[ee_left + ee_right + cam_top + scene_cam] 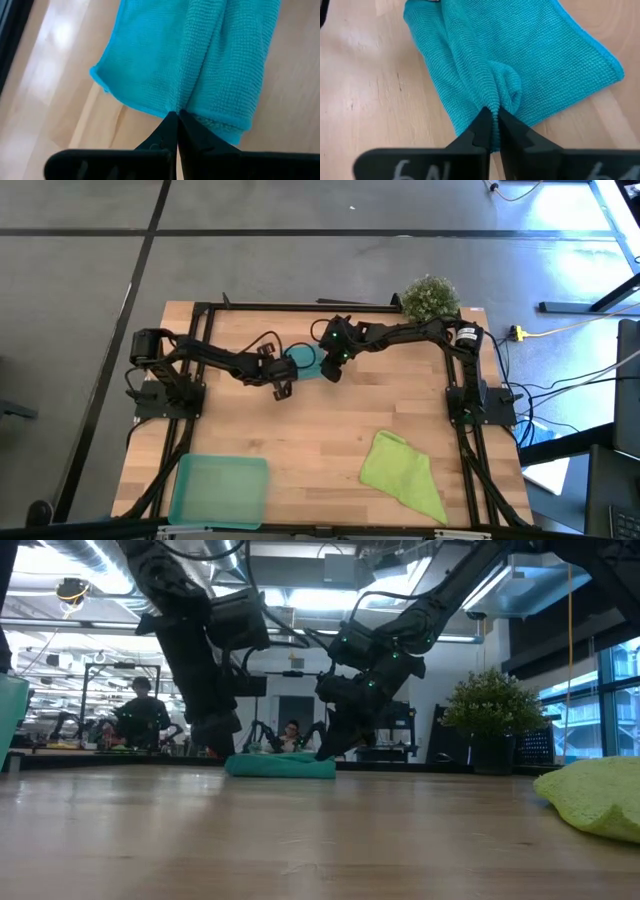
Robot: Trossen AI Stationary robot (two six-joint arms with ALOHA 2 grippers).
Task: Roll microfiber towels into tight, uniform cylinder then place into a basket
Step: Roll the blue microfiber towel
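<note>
The teal towel [303, 361] lies partly rolled on the wooden table [330, 430] toward its far side, seen low and flat in the low view [280, 766]. My left gripper [283, 388] is at its left end and my right gripper [331, 372] at its right end, each shut on the cloth. The lime towel [403, 470] lies crumpled near the right front; it also shows in the low view [595, 795]. The teal-green basket [219, 490] sits at the front left. My left gripper pinches a raised fold at the towel's end edge [186, 107] between its two fingertips [167, 131], slanting down. The towel lies on the table, slack. My right gripper pinches a bunched fold of the towel's opposite end [496, 106] between its fingertips [481, 127], slanting down. The cloth puckers at the pinch and rests on the table.
A bushy potted plant [431, 297] stands at the far right corner of the table. Black frame rails [180, 430] run along the table's left and right sides. People and other equipment show in the room beyond [140, 715].
</note>
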